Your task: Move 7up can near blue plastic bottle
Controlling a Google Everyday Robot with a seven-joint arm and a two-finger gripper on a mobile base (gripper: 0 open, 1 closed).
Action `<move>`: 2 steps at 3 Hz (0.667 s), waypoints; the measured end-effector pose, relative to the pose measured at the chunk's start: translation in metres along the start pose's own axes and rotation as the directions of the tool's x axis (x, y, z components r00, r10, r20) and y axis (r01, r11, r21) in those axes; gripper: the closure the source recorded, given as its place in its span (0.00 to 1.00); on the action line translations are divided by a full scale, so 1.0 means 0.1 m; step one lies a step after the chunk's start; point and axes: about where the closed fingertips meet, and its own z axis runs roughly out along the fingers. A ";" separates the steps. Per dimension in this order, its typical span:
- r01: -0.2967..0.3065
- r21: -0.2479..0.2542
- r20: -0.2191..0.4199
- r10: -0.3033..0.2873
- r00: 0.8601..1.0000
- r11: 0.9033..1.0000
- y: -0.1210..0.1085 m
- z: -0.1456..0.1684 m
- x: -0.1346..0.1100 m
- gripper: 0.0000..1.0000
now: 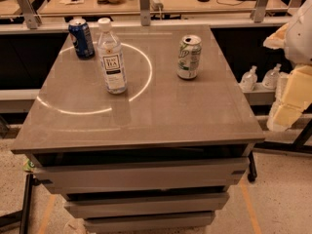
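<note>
Starting from the biggest thing, we see one grey table filling the view. At 3 o'clock, off its edge, is the robot's pale arm, with the gripper somewhere in that mass, well apart from everything on the top. Its fingers are apart. The blue plastic bottle stands upright at about 10 o'clock on the table. The 7up can stands upright at about 1 o'clock, well apart from it, with bare tabletop between. We judge the step in hand to be the reach for the can. We would come in from the 3 o'clock side, take it around the middle of its body, keep it upright and carry it toward 9 o'clock. We would set it down just beside the bottle without touching it, since a tall bottle may tip at a nudge. The dark blue can, at 11 o'clock behind the bottle, should be left alone. We count one table, one bottle, two cans and two small pump bottles on a ledge at 3 o'clock.
</note>
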 end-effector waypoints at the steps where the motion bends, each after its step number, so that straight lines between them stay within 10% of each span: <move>1: 0.000 0.000 0.000 0.000 1.000 1.000 0.00 0.00 0.00 0.00; 2: -0.022 0.013 0.072 0.021 0.997 1.000 -0.07 -0.02 -0.01 0.00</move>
